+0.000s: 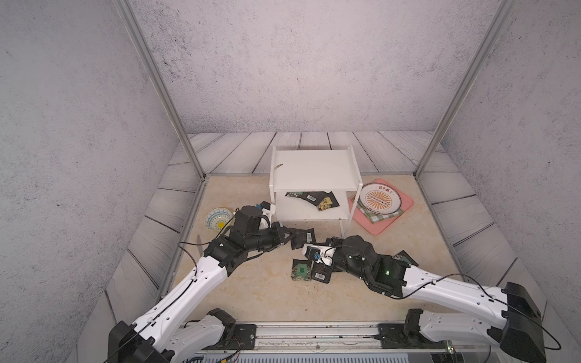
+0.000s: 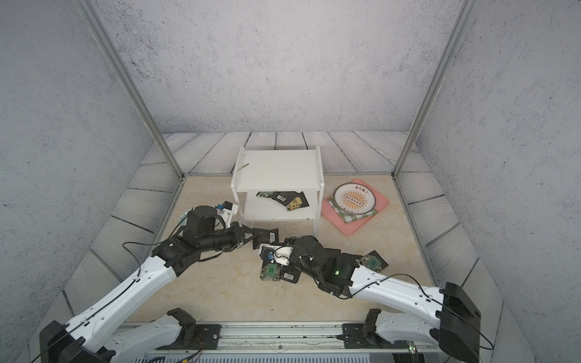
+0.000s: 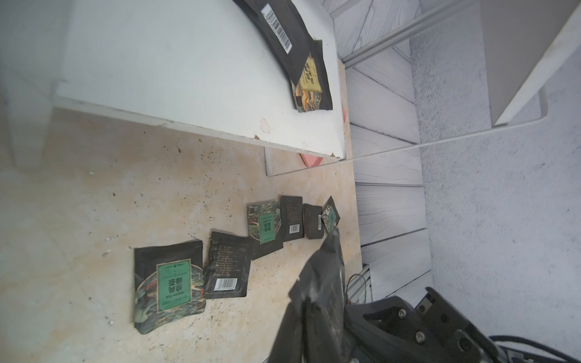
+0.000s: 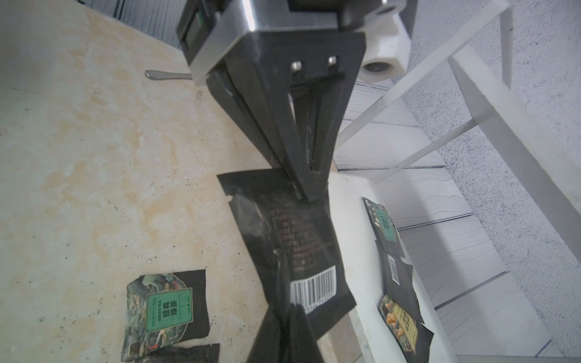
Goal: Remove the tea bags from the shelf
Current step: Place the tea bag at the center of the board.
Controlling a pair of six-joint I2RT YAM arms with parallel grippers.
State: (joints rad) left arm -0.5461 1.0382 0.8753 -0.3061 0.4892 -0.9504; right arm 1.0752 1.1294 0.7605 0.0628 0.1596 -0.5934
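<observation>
The white shelf [image 1: 314,169] [image 2: 276,169] stands at the back centre. Several tea bags [image 1: 317,199] [image 2: 287,199] [image 4: 393,267] lie on its lower tier. In front of it, a black barcoded tea bag [image 1: 301,237] [image 2: 265,235] [image 4: 292,239] hangs between both grippers. My left gripper [image 1: 290,235] [image 4: 306,191] is shut on one edge. My right gripper [image 1: 314,243] [image 4: 289,320] pinches the barcode end. Several more tea bags [image 1: 301,268] [image 2: 374,261] [image 3: 169,283] lie on the table.
A pink tray [image 1: 402,213] with a plate [image 1: 380,196] and a green checked cloth sits right of the shelf. A patterned bowl [image 1: 218,218] and a metal utensil [image 1: 199,243] lie at the left. Metal frame posts flank the back.
</observation>
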